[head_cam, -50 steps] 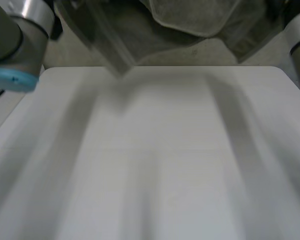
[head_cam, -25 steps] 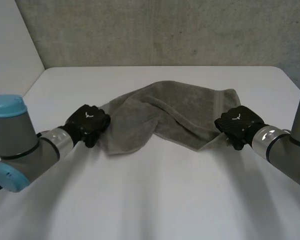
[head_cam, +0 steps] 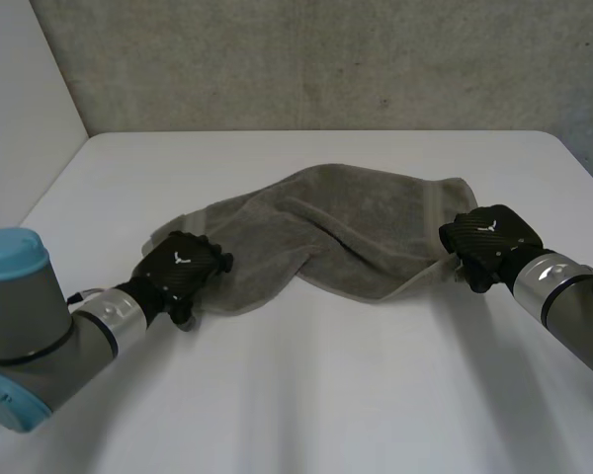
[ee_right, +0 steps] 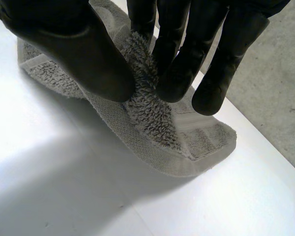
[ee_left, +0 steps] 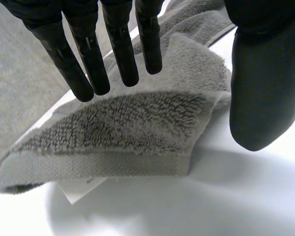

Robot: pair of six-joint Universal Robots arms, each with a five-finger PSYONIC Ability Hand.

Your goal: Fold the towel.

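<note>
Head view: we have the towel bunched in a loose band across the table, running from about 8 o'clock to 2 o'clock of table centre. It's not flat. A thick ridge cuts diagonally through the middle, and a hem band shows at the 2 o'clock end.

Our left hand sits at the towel's 8 o'clock end, over the corner there. In its wrist view we see the fingers straight and spread above the pile. The thumb stands apart from them, beside the cloth edge over bare table. Nothing is clamped, so we call it released. The corner past the fingertips lies on the table, doubled over along the hem, with a white label poking out from under it.

Our right hand is at the towel's 3 o'clock end, at the hemmed edge. In its wrist view, thumb and fingers are closed on a raised pleat of terry between them, so it's grasping the towel. Below the pinch the cloth drapes down to the table, and the corner just past the fingertips rests on it.

The left arm comes in from 8 o'clock and the right arm from 4 o'clock. There's a grey wall beyond the table at 12 o'clock.
</note>
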